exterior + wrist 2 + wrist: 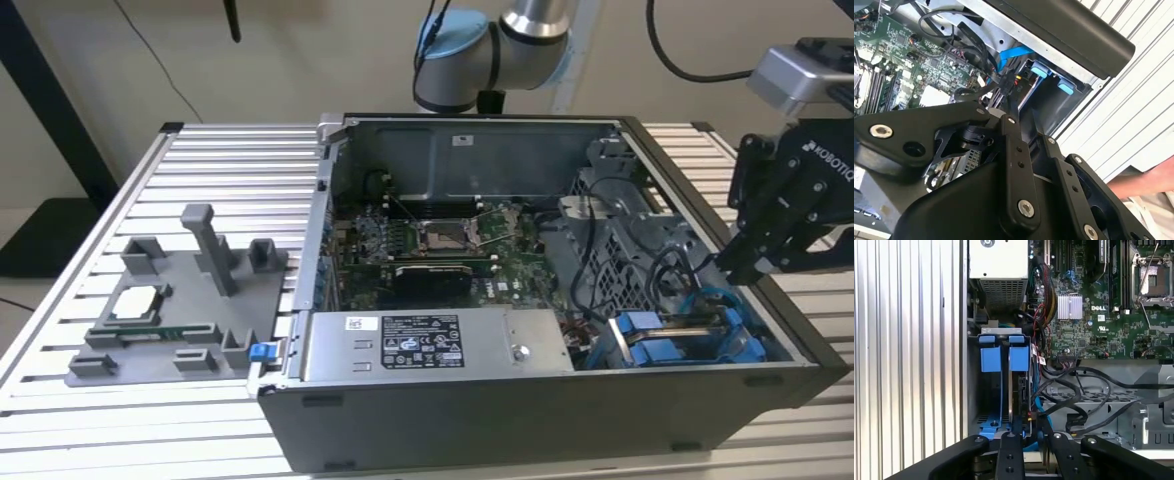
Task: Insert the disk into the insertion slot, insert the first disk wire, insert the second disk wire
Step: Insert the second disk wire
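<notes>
one silver metal disk in blue carrier [1020, 390] stands edge-on in the grey metal bay [1000, 331], long axis toward my black gripper [1033, 434]; grasp: i cannot tell.

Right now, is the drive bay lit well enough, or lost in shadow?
First wrist view: the drive bay is dark inside, its blue tabs well lit. Second wrist view: the table glares white. Exterior view: soft, even light.

Looking like a robotics lab bench: opened computer case [534, 420] sitting centre frame on a slatted aluminium table [200, 160], grey parts fixture [174, 300] lying at lower left, robot arm [461, 60] reaching in at top, plain wall [307, 50] running behind.
</notes>
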You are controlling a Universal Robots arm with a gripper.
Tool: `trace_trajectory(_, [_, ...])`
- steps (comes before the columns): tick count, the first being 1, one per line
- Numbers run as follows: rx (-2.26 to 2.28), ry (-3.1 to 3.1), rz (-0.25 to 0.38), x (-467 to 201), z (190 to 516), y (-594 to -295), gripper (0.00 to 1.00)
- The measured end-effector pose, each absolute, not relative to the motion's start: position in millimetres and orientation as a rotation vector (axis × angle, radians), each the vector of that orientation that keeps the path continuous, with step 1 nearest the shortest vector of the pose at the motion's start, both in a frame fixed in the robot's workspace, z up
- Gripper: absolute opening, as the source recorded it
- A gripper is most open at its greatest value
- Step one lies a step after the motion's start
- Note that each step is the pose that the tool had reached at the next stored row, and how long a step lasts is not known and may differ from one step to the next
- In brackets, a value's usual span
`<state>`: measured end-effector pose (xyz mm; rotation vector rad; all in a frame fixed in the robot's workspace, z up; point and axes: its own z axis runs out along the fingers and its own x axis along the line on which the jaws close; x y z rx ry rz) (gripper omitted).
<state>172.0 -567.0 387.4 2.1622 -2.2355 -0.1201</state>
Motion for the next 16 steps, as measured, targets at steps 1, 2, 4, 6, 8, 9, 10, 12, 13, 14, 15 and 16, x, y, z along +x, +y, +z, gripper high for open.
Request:
trace_trajectory(1, [2.162,-2.235,-0.12,172.1,387.4,-567.0,1.0])
trace_trajectory(2, [2.162,-2.235,-0.12,172.0,387.5,-567.0,1.0])
trace_trajectory(4, [2.162,-2.235,-0.119,172.0,389.6,-567.0,1.0])
trace_trajectory(6, [2.162,-2.236,-0.12,172.0,393.9,-567.0,1.0])
trace_trajectory(8, [2.162,-2.235,-0.12,172.0,399.1,-567.0,1.0])
trace_trajectory(9, [2.162,-2.236,-0.12,172.0,401.3,-567.0,1.0])
trace_trajectory(10, [2.162,-2.236,-0.12,172.0,402.5,-567.0,1.0])
trace_trajectory(12, [2.162,-2.235,-0.12,172.1,402.5,-567.0,1.0])
trace_trajectory(13, [2.163,-2.235,-0.12,172.3,402.6,-567.0,1.0])
trace_trajectory(14, [2.163,-2.235,-0.12,172.7,402.7,-566.8,1.0])
trace_trajectory(15, [2.163,-2.235,-0.12,173.5,402.8,-566.7,1.0])
trace_trajectory(16, [2.164,-2.234,-0.12,174.9,402.9,-566.6,1.0])
